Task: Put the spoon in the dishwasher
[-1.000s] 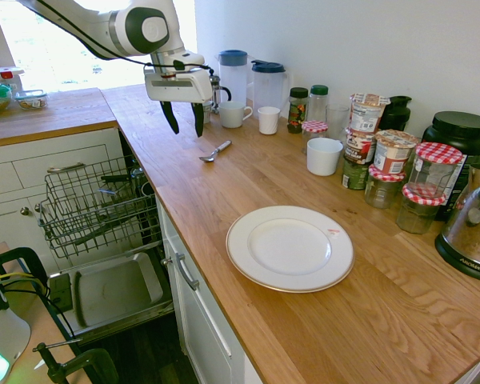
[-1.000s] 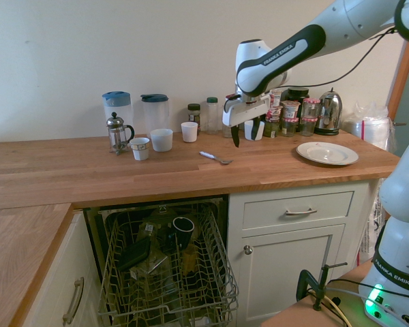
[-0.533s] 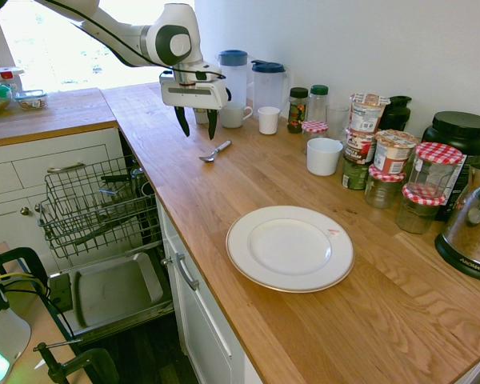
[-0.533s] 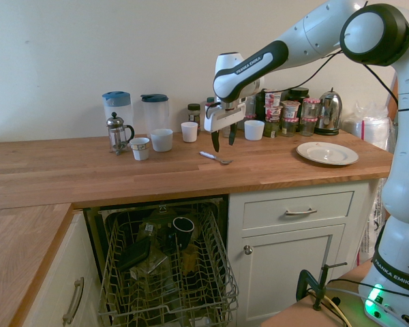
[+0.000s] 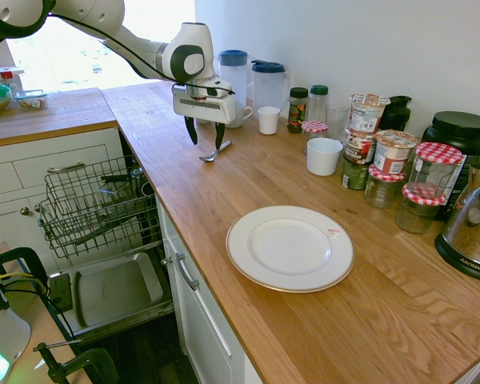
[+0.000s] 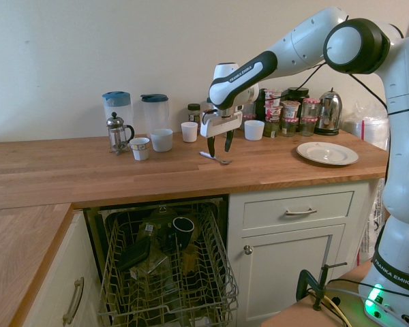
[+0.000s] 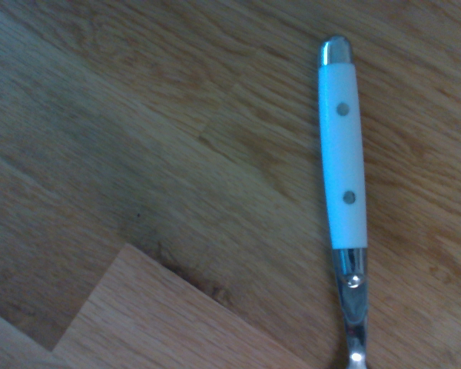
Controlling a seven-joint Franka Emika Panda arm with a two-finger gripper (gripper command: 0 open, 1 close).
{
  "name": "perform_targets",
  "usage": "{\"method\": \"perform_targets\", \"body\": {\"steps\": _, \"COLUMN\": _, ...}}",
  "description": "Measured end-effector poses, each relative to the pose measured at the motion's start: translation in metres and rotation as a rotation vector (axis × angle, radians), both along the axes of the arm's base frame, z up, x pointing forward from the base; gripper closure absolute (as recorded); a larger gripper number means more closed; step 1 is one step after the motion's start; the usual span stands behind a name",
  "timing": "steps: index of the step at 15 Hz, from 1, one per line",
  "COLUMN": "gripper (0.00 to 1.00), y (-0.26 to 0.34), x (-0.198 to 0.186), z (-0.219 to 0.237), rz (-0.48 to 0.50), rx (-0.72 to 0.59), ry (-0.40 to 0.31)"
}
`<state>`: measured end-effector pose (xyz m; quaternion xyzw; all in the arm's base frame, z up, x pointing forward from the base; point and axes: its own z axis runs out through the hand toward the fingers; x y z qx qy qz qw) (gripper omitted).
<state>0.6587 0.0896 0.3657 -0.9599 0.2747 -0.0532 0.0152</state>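
Gripper (image 5: 206, 137) now low over the counter (image 5: 304, 176), down from a higher spot nearer the counter edge a second ago; across and down toward the spoon (image 5: 214, 152) over that time. Fingers spread wide, pointing straight down, holding nothing. Tips hanging just above the spoon's handle end, apart from it by a small gap in the second exterior view (image 6: 215, 158); contact not yet made. Spoon lying flat on the wood in the same place as before, bowl toward the counter edge, near the cups. White handle with two rivets (image 7: 342, 154) close under the camera in the wrist view, metal neck running off the frame. Dishwasher (image 6: 167, 272) open below the counter, rack pulled out, part filled. Approach looks nearly done; probably a short further drop to straddle the handle, then closing. Slim, flat handle on hard wood likely awkward to pinch; slipping or skidding a fair risk.
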Motion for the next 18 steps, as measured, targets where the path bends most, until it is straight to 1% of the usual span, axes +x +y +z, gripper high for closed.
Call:
{"method": "perform_targets", "body": {"steps": 5, "gripper": 0.00, "y": -0.009, "x": 0.009, "z": -0.028, "rz": -0.014, "rx": 0.017, "ry": 0.024}}
{"method": "perform_targets", "body": {"steps": 6, "gripper": 1.00, "y": -0.011, "x": 0.012, "z": -0.028, "rz": -0.014, "rx": 0.019, "ry": 0.021}}
{"method": "perform_targets", "body": {"steps": 18, "gripper": 1.00, "y": -0.017, "x": 0.017, "z": -0.029, "rz": -0.022, "rx": 0.013, "ry": 0.024}}
